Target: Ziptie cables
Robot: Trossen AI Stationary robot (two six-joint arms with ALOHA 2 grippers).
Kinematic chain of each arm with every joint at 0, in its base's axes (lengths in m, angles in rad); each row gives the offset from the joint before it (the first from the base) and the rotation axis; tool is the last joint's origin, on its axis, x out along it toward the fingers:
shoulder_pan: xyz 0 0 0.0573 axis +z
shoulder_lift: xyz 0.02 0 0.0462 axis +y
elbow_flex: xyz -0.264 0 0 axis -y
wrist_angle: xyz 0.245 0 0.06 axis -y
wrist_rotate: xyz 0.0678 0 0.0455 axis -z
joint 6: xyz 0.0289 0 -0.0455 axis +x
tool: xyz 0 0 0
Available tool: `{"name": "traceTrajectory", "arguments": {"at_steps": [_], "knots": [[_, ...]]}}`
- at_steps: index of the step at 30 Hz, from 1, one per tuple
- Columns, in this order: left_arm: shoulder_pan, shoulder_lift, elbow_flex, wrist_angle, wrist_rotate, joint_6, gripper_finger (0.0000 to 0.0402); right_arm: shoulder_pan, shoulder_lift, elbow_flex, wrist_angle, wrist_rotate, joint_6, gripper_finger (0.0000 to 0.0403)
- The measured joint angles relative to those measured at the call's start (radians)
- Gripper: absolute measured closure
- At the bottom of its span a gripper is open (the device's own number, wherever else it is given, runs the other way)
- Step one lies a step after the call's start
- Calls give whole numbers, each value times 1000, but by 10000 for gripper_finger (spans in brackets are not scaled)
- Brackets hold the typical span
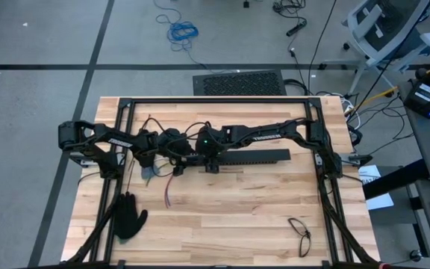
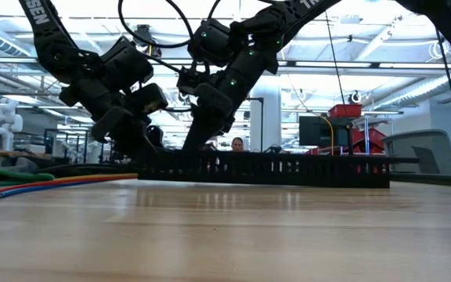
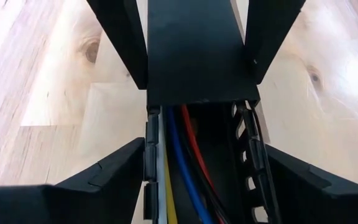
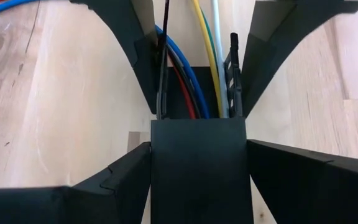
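A long black slotted bar point(image 1: 245, 157) lies on the table. It is an open channel, and the cables point(image 3: 182, 168), blue, red, yellow and white, run inside it. Their free ends point(image 1: 167, 187) trail out of its left end onto the wood. A flat black lid point(image 4: 197, 174) covers the channel further right. My left gripper point(image 3: 204, 149) straddles the uncovered left end, and my right gripper point(image 4: 197, 148) straddles the lidded part just beside it. A thin dark strip point(image 4: 165, 56), perhaps a ziptie, runs along one channel wall. My left gripper has the channel's two outer side walls point(image 3: 150, 155) between its fingers, not yet closed on them, near the bar's left end. It comes slanting down from the table's left, fingers along the bar. The bar stays lying on the table. My right gripper pinches the lidded section by its two long edges point(image 4: 156, 163), one finger on each side. It comes slanting down from the table's right, pointing along the bar toward my left gripper. The bar rests on the table.
A black glove point(image 1: 131, 217) lies near the front left. A thin dark loop point(image 1: 300, 235) lies near the front right. The black frame rails point(image 1: 215, 99) run along the far edge and both sides. Bare wood lies between the bar and the near edge.
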Motion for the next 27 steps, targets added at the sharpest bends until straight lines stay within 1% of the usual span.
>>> {"name": "traceTrajectory", "arguments": {"at_steps": [2,8,10,17,21,27], "knots": [[0,0,0,2,0,0,132,0,0,0,-9,0,0,161],[0,0,0,5,0,-2,167,0,0,0,-21,2,0,161],[0,0,0,6,-1,-4,172,0,0,0,-25,2,0,161],[0,0,0,6,-13,-6,175,0,-1,0,-16,2,-5,161],[0,0,0,27,-34,-5,175,0,-1,0,19,2,2,161],[-1,0,0,72,-40,-5,175,0,-1,-1,80,-8,13,161]]}}
